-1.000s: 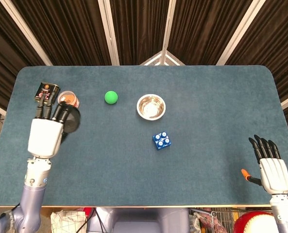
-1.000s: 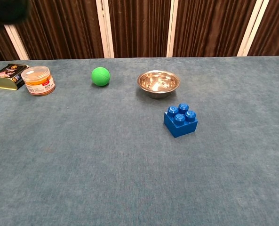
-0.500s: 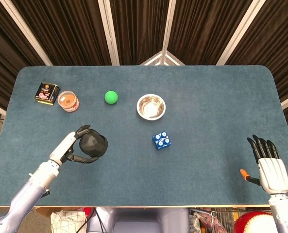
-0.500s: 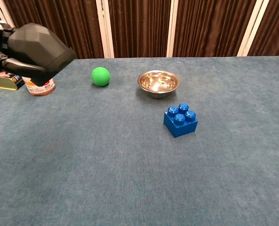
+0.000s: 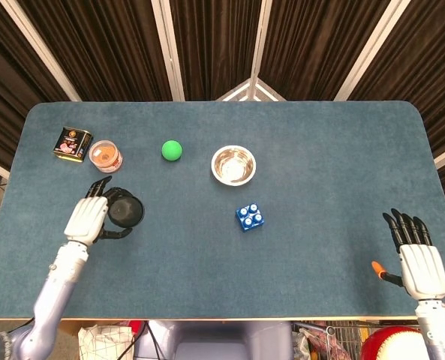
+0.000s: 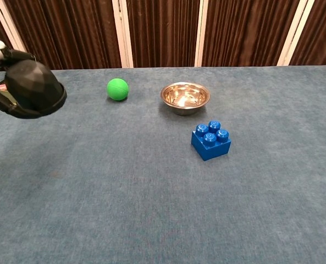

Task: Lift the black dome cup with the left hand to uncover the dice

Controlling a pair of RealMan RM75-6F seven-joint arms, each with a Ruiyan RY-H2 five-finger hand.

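The faceted black plastic dome cup (image 6: pixel 31 89) was held clear of the blue felt worktop (image 5: pixel 320 165), left of the small green ball (image 5: pixel 172 150), wrapped by the left hand's (image 5: pixel 87 219) fingers (image 5: pixel 115 234). It was judged light, rigid and somewhat slick, best gripped around its sides. No dice were seen.

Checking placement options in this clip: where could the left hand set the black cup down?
Bare felt lies below the left hand holding the black dome cup, and between it and the blue brick. Crowded: tin, jar, green ball, steel bowl along the back.
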